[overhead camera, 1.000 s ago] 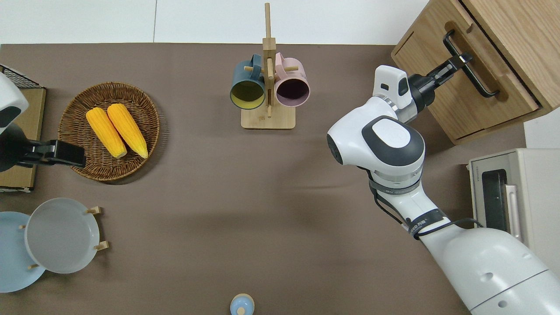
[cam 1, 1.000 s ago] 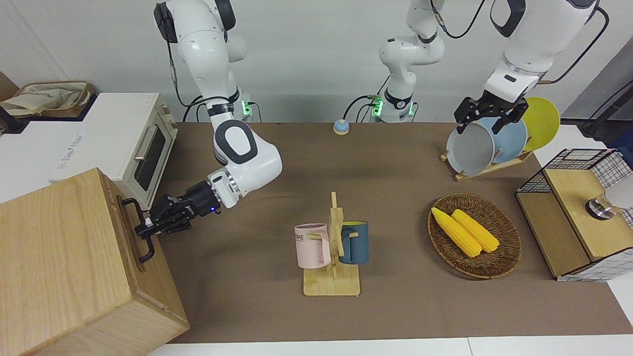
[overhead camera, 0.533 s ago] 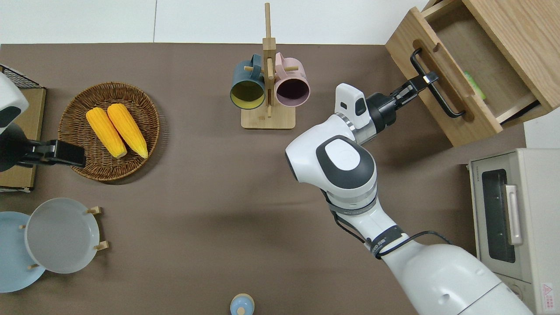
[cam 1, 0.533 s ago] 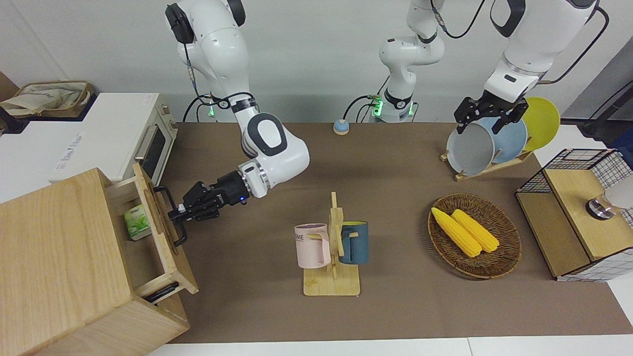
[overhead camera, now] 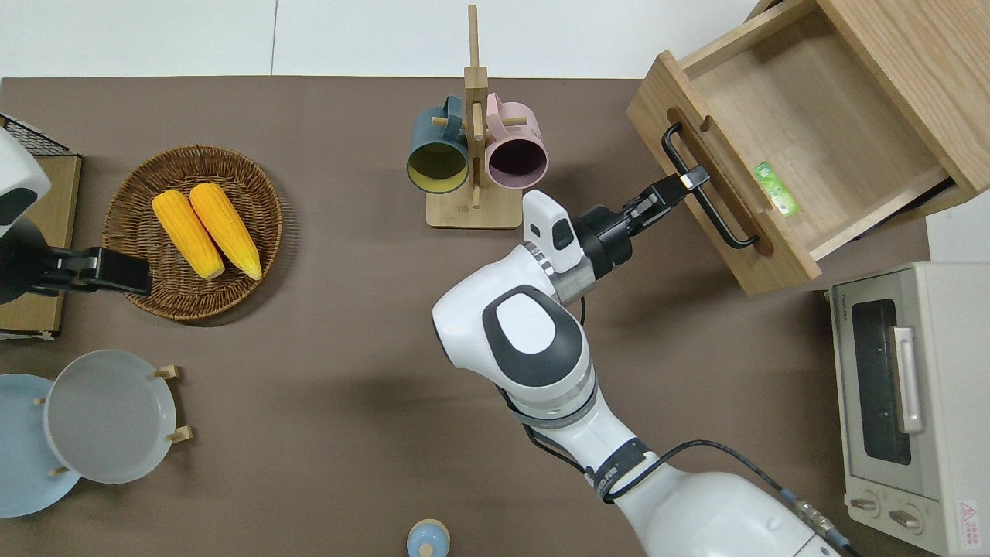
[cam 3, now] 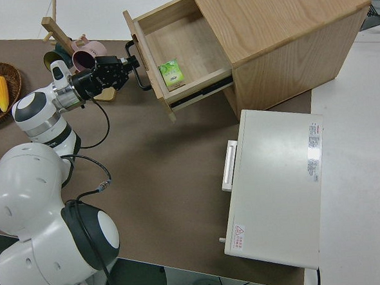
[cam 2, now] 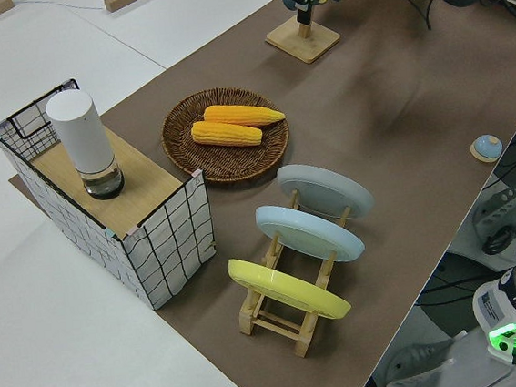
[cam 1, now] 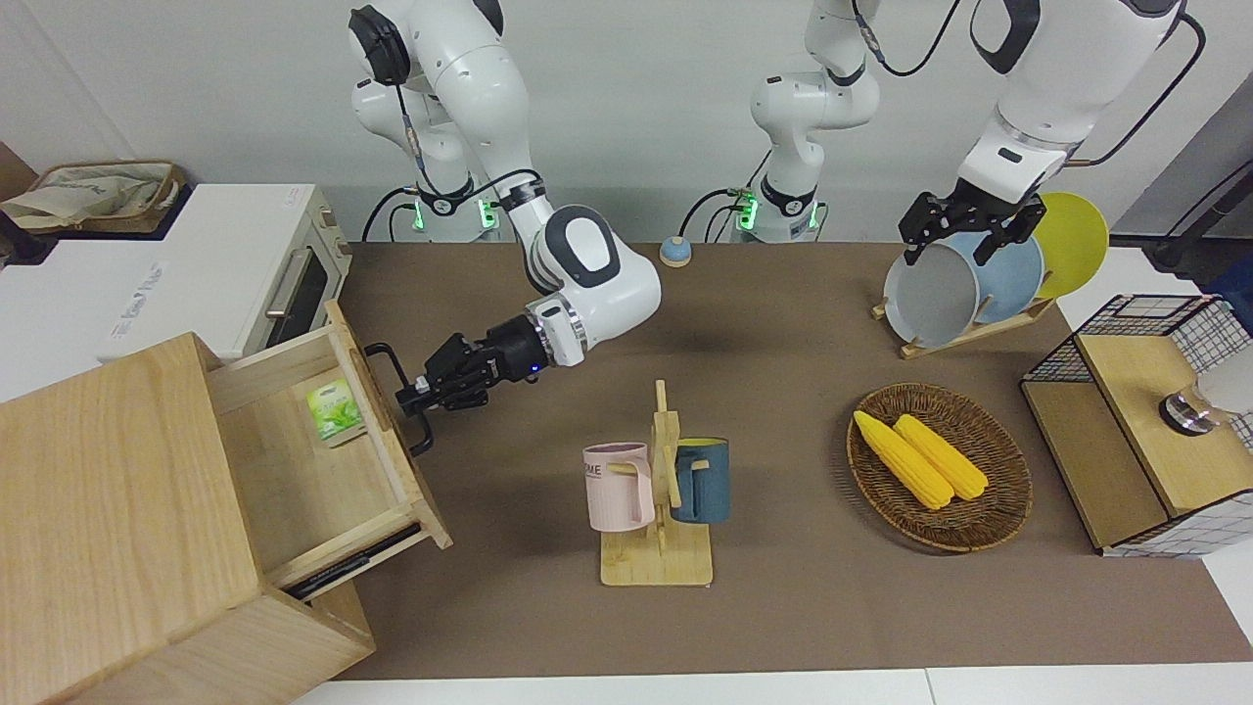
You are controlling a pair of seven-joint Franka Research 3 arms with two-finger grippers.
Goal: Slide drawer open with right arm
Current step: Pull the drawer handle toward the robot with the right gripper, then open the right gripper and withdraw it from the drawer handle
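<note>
Drawer (cam 1: 294, 460) pulled well out of cabinet (cam 1: 108, 529), at the right arm's end of the bench (overhead camera: 348, 348).
Right gripper (overhead camera: 691, 179): fingers pinching the black handle (overhead camera: 708, 203). Green packet (overhead camera: 776, 198) lies inside. Left arm parked. Advice: pull straight along the runners, level and slow, and stop short of the end so the drawer cannot bind.

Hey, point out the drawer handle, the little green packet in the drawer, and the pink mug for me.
drawer handle (overhead camera: 715, 224), overhead view, on the black bar.
green packet (cam 1: 335, 412), front view, on its printed face.
pink mug (cam 1: 619, 486), front view, on its outer wall.
</note>
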